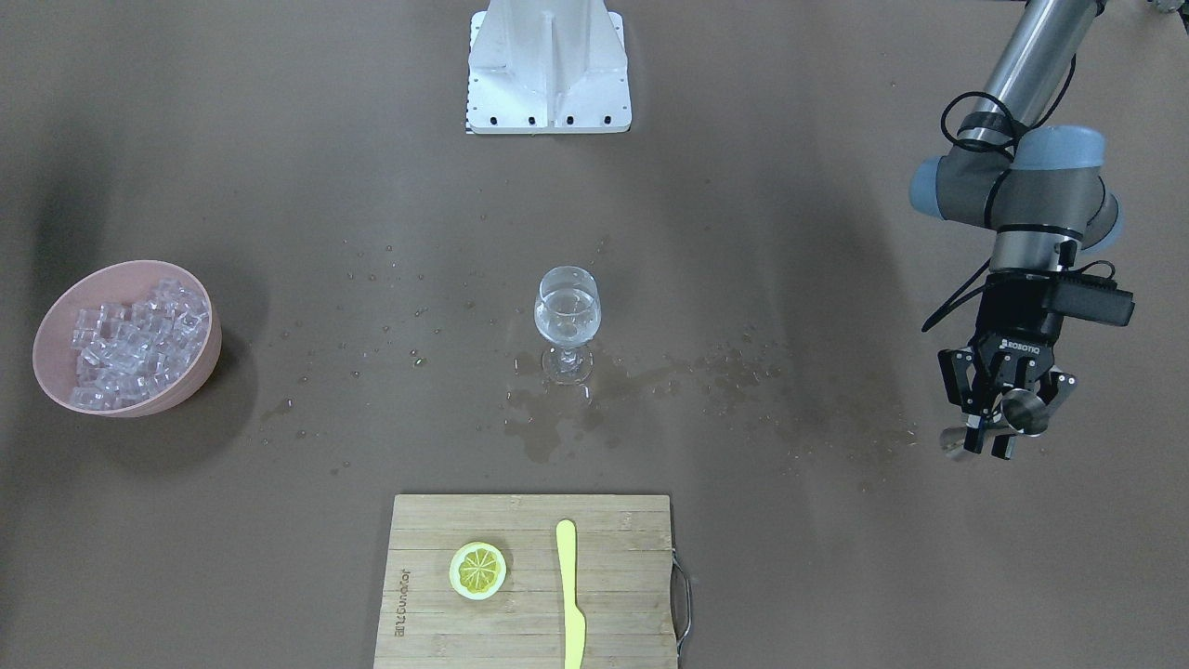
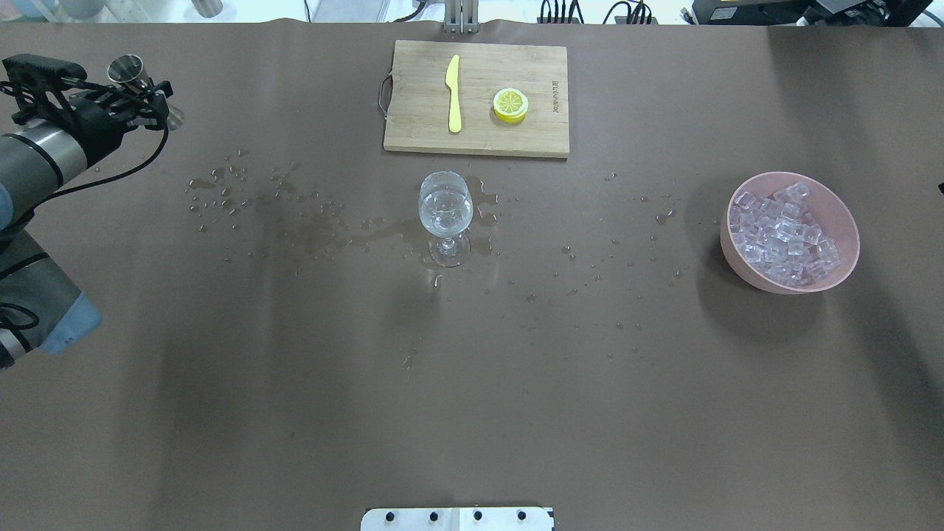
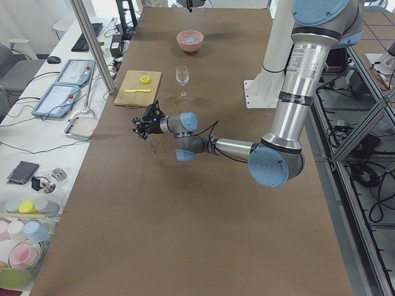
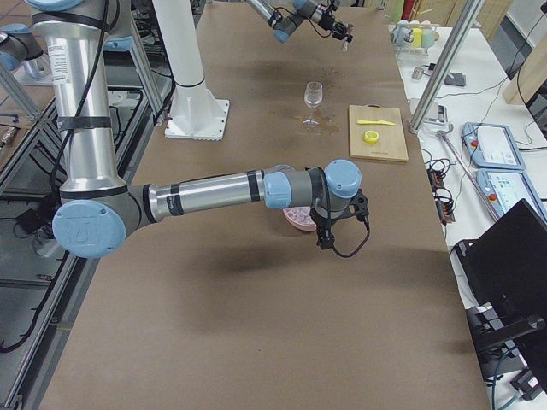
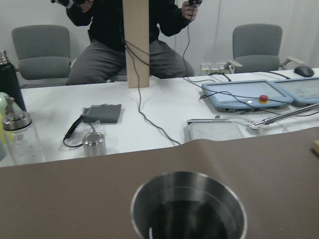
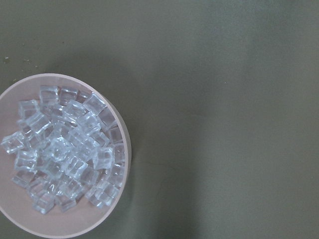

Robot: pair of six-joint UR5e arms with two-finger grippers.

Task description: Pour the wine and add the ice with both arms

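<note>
A stemmed glass (image 1: 567, 321) (image 2: 445, 215) stands mid-table with a little clear wine (image 2: 445, 210) in its bowl. The ice (image 1: 130, 339) (image 2: 785, 232) (image 6: 65, 154) is heaped in a pink bowl (image 1: 200, 372) (image 2: 745, 269). My left gripper (image 1: 999, 429) (image 2: 144, 88) is far out at the table's left end, shut on a steel measuring cup (image 1: 1022, 413) (image 2: 127, 68) (image 5: 188, 206) held off the table. The right gripper (image 4: 326, 237) hangs by the pink bowl; I cannot tell its state. The right wrist view looks straight down on the ice.
A bamboo cutting board (image 2: 413, 133) (image 1: 427, 632) carries a lemon slice (image 2: 510, 104) and a yellow knife (image 2: 453, 103). Spilled drops and wet patches (image 2: 295, 214) spread around the glass. The white base block (image 1: 548, 65) stands at the robot's edge. A seated person (image 5: 124, 45) is beyond the table.
</note>
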